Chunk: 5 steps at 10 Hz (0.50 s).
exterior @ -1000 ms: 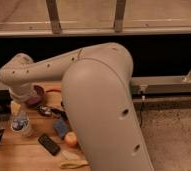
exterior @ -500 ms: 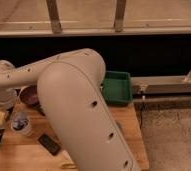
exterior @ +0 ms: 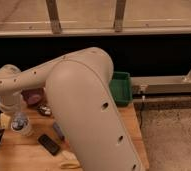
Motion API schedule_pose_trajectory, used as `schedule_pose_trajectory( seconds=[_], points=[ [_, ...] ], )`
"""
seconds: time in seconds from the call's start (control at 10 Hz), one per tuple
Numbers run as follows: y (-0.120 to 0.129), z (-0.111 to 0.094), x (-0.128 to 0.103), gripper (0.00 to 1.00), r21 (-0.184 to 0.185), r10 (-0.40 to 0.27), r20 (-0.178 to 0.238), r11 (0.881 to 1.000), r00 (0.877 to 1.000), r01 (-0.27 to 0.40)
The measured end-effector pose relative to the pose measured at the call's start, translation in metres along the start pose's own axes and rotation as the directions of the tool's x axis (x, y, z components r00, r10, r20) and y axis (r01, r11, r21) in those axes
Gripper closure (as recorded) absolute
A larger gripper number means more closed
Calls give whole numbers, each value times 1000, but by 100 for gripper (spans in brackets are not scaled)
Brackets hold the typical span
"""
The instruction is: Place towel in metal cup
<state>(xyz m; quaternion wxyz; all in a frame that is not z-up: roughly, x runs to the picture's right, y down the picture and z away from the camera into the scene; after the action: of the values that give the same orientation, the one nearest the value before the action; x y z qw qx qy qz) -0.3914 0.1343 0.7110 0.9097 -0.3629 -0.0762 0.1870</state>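
The gripper (exterior: 13, 112) hangs low by a cup (exterior: 22, 125) at the table's (exterior: 19, 156) left; I can't tell what it holds, so the towel job looks unfinished

- A wooden counter (exterior: 26, 156) carries the items; the end effector (exterior: 9, 111) hangs over its left end.
- A black phone (exterior: 49, 144) lies flat near the counter's front.
- A pale yellow item (exterior: 69, 162) lies at the front edge.
- A green bin (exterior: 120, 87) sits at the back right corner.
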Motion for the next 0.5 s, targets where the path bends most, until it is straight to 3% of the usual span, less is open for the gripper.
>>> schedule_pose_trajectory(
  seconds=[0.5],
  points=[
    [-7,13,7,26,-7,26,1,1000,1000,-26]
  ],
)
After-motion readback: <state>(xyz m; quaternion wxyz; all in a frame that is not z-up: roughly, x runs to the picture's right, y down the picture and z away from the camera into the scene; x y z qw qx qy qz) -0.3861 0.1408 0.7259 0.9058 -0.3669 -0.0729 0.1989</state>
